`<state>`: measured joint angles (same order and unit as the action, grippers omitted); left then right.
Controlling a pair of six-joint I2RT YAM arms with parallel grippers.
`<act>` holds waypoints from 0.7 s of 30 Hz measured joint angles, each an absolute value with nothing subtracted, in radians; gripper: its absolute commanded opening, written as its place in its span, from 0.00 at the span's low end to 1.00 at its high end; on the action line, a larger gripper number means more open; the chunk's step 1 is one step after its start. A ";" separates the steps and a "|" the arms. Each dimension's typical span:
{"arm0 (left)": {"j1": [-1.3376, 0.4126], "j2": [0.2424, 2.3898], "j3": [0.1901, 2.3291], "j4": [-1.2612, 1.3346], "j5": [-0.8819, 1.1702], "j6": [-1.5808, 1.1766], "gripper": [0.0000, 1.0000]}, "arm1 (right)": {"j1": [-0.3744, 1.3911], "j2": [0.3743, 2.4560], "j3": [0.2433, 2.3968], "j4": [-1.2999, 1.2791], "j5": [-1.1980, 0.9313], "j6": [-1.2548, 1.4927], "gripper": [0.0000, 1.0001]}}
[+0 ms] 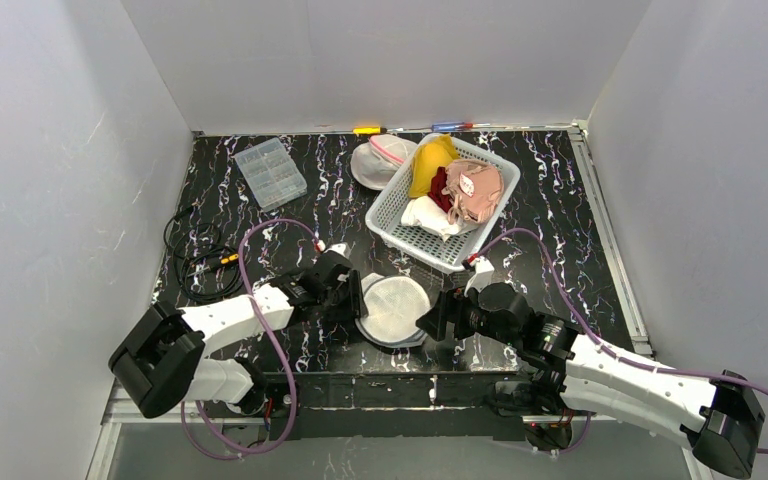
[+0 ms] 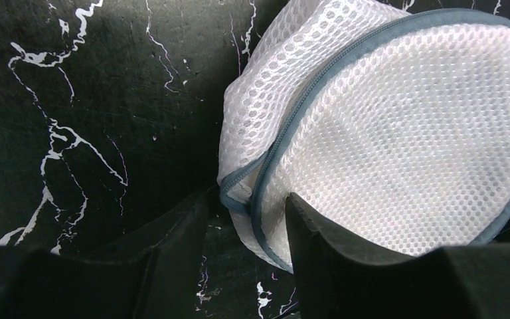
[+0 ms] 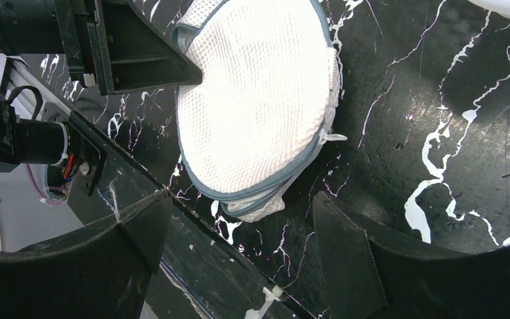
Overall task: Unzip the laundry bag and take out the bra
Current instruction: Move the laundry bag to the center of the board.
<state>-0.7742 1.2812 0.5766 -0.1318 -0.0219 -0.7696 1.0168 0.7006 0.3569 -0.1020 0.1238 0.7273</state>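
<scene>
Our left pincer (image 2: 246, 207), arm stretched low over the black marbled table (image 1: 260, 230), stands parted astride the seam of the round white mesh laundry bag (image 1: 393, 310), not clenched. Our right pincer (image 1: 432, 325) hovers spread and empty just beside the bag's other edge. Beyond sits a white plastic basket (image 1: 390, 205) of clothes.

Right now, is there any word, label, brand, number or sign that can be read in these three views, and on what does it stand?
No text can be read in any view.
white tag on the pink garment in the basket: too small to tell whether it carries print.
laundry bag: plain mesh and zip, no lettering in either wrist view.
compartment box: no label shows.
</scene>
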 measured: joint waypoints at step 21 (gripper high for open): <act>-0.773 1.210 0.553 -0.167 -0.048 -0.793 0.00 | 1.017 0.710 0.357 -0.096 0.140 0.717 0.85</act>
<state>-0.7731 1.2102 0.5529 -0.1669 -0.0483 -0.7933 1.0168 0.7105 0.3569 -0.0963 0.1398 0.7166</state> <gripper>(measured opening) 0.037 0.851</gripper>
